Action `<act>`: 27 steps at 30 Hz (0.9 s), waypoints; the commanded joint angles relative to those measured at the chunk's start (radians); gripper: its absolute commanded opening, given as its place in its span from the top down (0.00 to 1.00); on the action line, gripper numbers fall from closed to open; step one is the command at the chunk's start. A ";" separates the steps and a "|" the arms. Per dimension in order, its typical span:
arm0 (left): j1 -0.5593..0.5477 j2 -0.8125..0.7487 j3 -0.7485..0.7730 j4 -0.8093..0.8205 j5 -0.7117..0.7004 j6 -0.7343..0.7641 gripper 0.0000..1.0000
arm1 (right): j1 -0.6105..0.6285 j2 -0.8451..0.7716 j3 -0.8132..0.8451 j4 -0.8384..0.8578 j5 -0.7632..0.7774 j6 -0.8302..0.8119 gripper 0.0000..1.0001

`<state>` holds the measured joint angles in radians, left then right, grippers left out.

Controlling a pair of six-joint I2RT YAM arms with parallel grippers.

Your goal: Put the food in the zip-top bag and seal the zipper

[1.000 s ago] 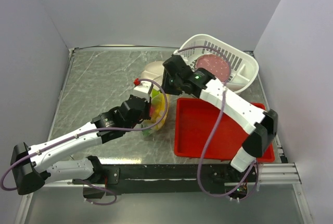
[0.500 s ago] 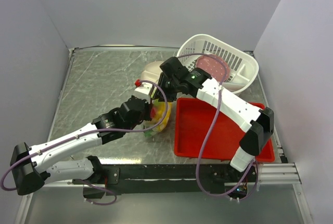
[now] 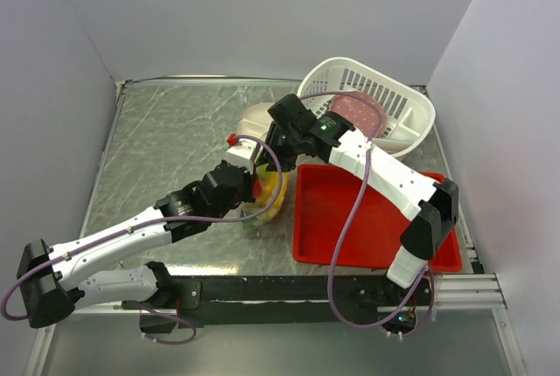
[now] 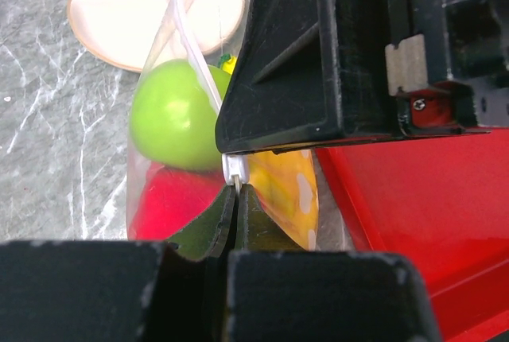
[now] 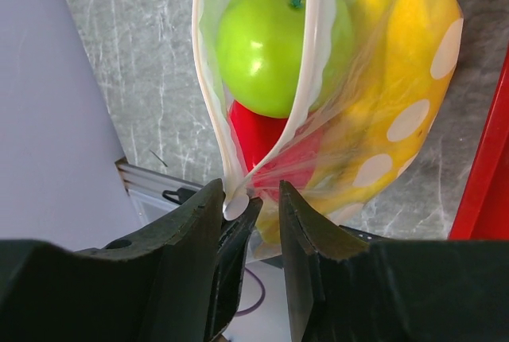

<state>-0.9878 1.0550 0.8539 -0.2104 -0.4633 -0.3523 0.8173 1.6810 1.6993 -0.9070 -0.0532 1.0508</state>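
Beside the red tray (image 3: 385,227), zip-top bag (image 3: 269,192); basket (image 3: 424,114) beyond.

Glossy plastics
The bag (image 5: 374,143) was clear, shiny film; the apple (image 5: 262,40) smooth and glossy; the tray (image 3: 385,240) glossy red plastic.

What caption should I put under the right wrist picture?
Green toy apple, yellow banana and red fruit inside a clear white-dotted plastic bag, zipper unsealed.
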 commanded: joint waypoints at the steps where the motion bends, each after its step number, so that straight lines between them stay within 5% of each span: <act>1: 0.000 -0.013 0.019 0.112 0.037 0.018 0.99 | -0.003 -0.027 0.014 -0.016 -0.019 0.032 0.58; 27: 0.001 -0.001 0.019 0.123 0.057 0.044 0.99 | -0.009 -0.035 -0.013 0.051 -0.059 0.048 0.59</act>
<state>-0.9878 1.0576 0.8539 -0.1886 -0.4156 -0.3328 0.8089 1.6276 1.6604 -0.8936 -0.1001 1.0920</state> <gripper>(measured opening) 0.030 0.419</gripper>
